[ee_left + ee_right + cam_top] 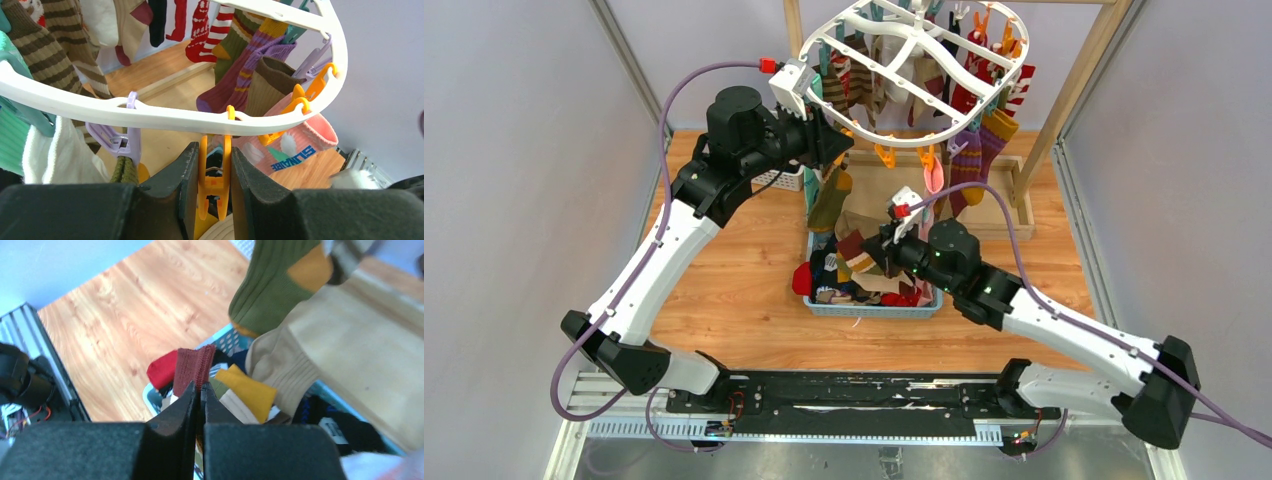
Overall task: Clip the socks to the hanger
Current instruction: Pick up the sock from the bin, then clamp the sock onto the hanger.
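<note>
The white hanger (1022, 62) hangs at the back, with several socks clipped round its rim (165, 117). My left gripper (215, 170) is under the near rim, shut on the handles of an orange clothespin (215, 182); it also shows in the top view (829, 140). My right gripper (200, 390) is shut on the cuff of a dark red sock (192, 365), held just above the blue basket (874, 308) of loose socks (824, 275). In the top view the right gripper (869, 250) is below and to the right of the left one.
An olive and yellow sock (270, 290) hangs from a lilac clip (127, 142) beside the orange one. A pink sock (300, 145) hangs to its right. The wooden rack pole (1074, 100) and its base tray stand at the back right. A white lattice basket (779, 180) sits behind the left arm.
</note>
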Controlling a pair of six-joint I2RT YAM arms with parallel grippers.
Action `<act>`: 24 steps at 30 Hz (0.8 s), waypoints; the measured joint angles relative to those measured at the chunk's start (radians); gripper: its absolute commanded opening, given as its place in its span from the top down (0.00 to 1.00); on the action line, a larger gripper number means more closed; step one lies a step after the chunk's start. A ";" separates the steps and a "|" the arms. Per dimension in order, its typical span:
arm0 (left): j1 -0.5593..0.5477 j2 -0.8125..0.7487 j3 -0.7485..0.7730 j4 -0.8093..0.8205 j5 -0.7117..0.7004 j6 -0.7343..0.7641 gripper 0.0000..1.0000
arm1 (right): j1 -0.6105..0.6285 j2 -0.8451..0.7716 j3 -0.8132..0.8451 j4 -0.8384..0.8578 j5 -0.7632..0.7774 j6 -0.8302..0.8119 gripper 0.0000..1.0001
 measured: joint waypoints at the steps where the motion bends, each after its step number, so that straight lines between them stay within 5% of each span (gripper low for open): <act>1: 0.000 0.000 0.000 0.000 0.000 0.000 1.00 | 0.013 -0.030 0.002 -0.002 0.035 -0.007 1.00; 17: 0.000 0.000 0.000 -0.001 0.000 -0.001 1.00 | 0.029 -0.273 0.380 -0.245 0.464 -0.077 1.00; 24: 0.000 0.000 0.000 -0.001 0.000 -0.015 1.00 | 0.029 -0.315 0.360 -0.225 0.531 -0.096 1.00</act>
